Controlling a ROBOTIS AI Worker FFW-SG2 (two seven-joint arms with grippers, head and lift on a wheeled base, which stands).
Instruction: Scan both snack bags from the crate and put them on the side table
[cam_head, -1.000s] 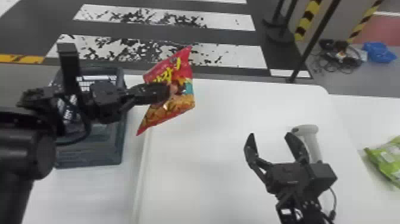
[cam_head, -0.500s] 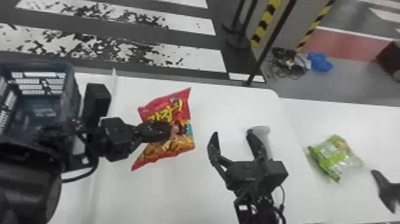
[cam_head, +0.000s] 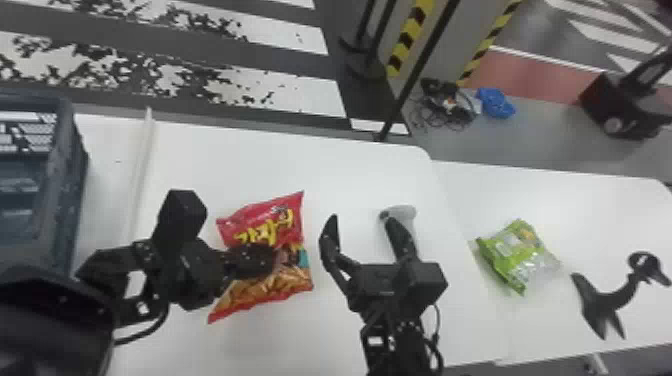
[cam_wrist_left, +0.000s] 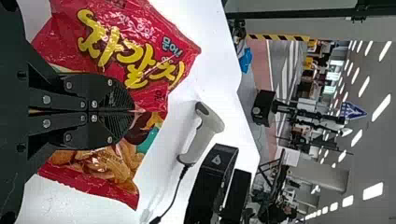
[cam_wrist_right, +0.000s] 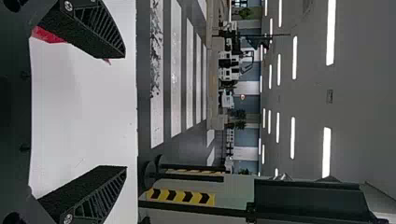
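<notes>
My left gripper (cam_head: 262, 260) is shut on the red snack bag (cam_head: 270, 220), held above the white table left of the right gripper. In the left wrist view the closed left gripper (cam_wrist_left: 133, 111) pinches the middle of the red bag (cam_wrist_left: 154, 51). My right gripper (cam_head: 361, 232) stands open beside the grey and white scanner (cam_head: 406, 216); in the right wrist view the right gripper (cam_wrist_right: 123, 112) has nothing between its spread fingers. The green snack bag (cam_head: 520, 255) lies on the side table (cam_head: 590, 200) to the right. The crate (cam_head: 75, 200) is at the far left.
A raised white strip (cam_head: 140, 170) runs along the main table (cam_head: 300, 155) beside the crate. A black stand (cam_head: 607, 300) with a curved neck stands right of the green bag. A dark pole (cam_head: 415, 75) rises behind the tables.
The head view has swung to the right, bringing the side table and green bag into fuller view. My left gripper has carried the red bag away from the crate, closer to the right gripper.
</notes>
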